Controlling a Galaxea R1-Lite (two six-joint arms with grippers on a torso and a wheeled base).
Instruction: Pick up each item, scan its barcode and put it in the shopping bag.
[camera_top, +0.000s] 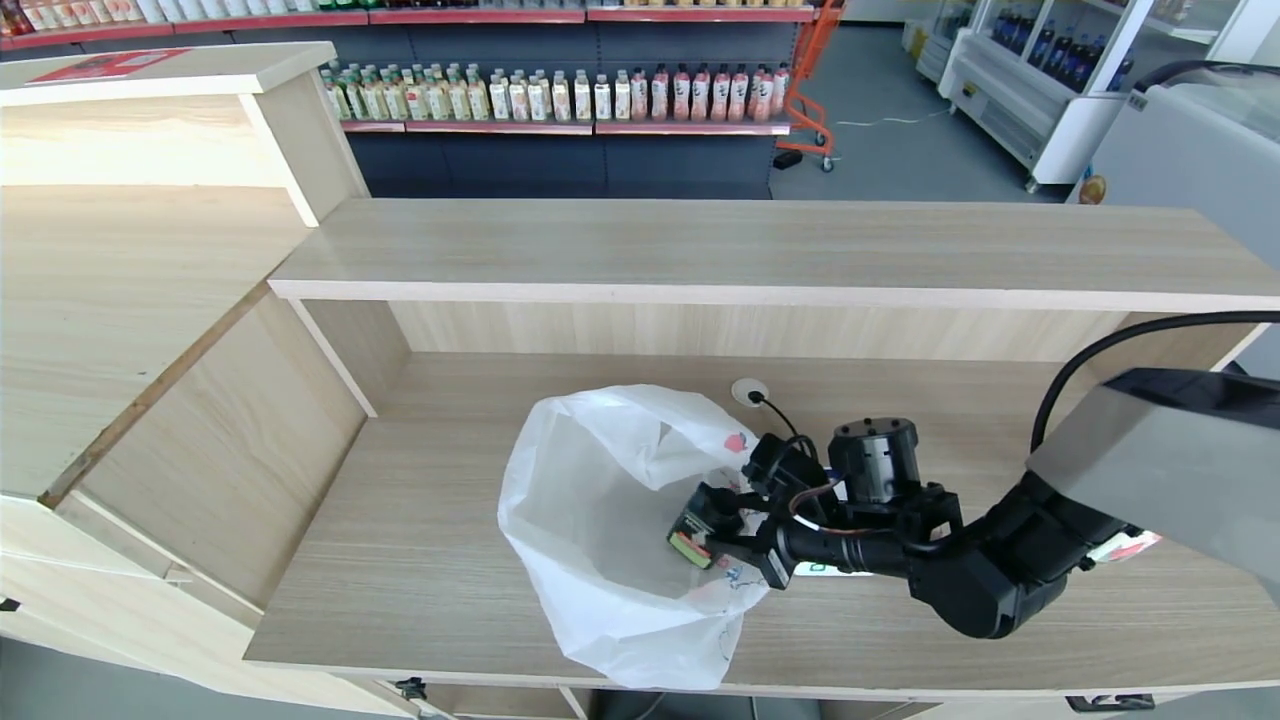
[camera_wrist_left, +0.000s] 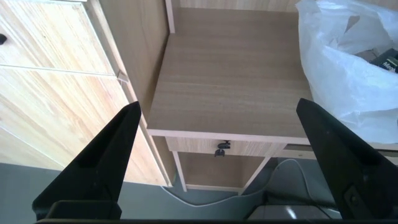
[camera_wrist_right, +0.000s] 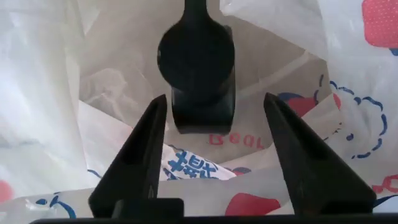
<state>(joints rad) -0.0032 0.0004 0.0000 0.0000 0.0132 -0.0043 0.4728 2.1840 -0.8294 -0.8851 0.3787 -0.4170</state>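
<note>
A white plastic shopping bag (camera_top: 600, 520) lies open on the wooden counter (camera_top: 420, 560). My right gripper (camera_top: 722, 522) reaches into its mouth from the right. A dark item with a red and green end (camera_top: 690, 540) lies in the bag just past the fingertips. In the right wrist view the gripper (camera_wrist_right: 214, 106) is open and the dark item (camera_wrist_right: 199, 68) rests on the bag's printed plastic (camera_wrist_right: 93, 81) beyond it, narrower than the gap. My left gripper (camera_wrist_left: 219, 104) hangs open and empty off the counter's front left corner, with the bag (camera_wrist_left: 336, 68) to one side.
A raised wooden ledge (camera_top: 760, 250) runs along the back of the counter. A cable plugs into a round grommet (camera_top: 750, 392) behind the bag. A white and red package (camera_top: 1130, 548) lies under my right arm. Shelves of bottles (camera_top: 560, 95) stand farther off.
</note>
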